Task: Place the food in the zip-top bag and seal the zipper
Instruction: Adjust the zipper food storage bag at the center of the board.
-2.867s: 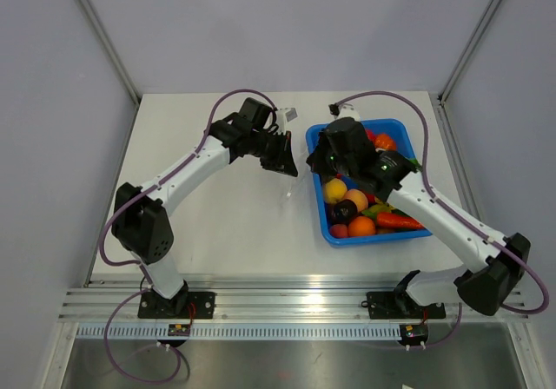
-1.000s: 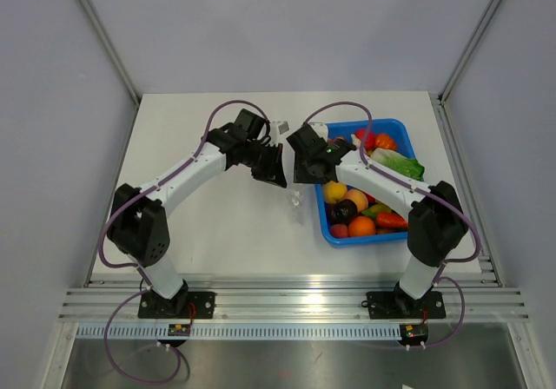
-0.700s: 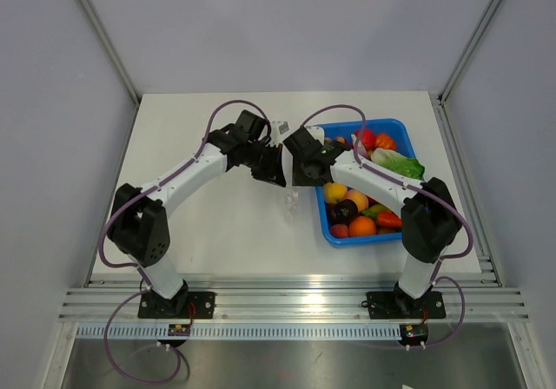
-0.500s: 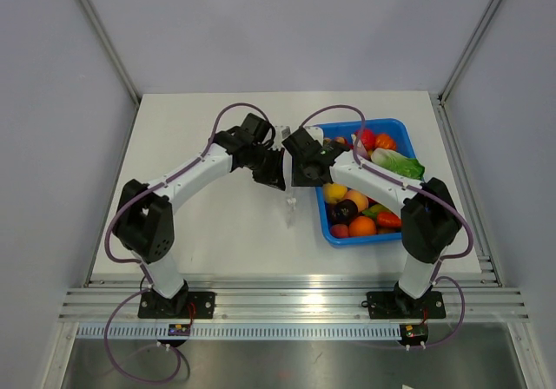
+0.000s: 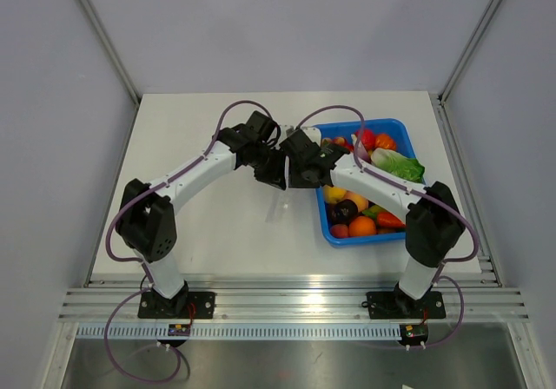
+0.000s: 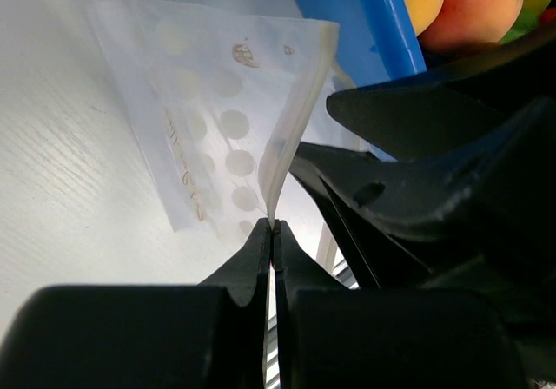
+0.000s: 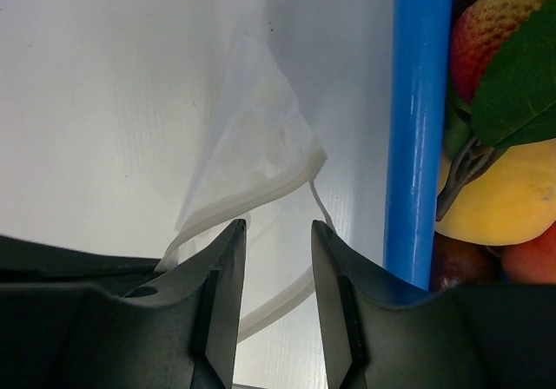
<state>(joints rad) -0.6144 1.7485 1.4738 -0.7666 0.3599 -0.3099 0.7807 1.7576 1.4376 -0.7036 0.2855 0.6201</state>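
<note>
Here, both arms meet just left of the blue tray (image 5: 321,200). The left gripper (image 6: 272,226) is pressed fully together on one corner of the bag (image 6: 228,120), a thin fold of clear plastic nipped between its tips; the rest of the bag runs away from those tips toward the table, along the tray's outer wall. The right gripper (image 7: 276,248) faces it tip to tip, jaws partly apart and holding nothing. In the right wrist view a loose white edge of the bag (image 7: 261,146) curls through the gap between its fingers, touched by neither as far as can be told. The seal strip is too faint to pick out. The plum (image 5: 345,211) sits in the tray among orange and yellow fruit, to the right of both grippers and apart from the bag; the right arm is the nearer one. Judgement: the step in hand is opening the mouth, and it turns on the free edge lying inside the right jaws, so closing there and drawing away from the left should part it.
</note>
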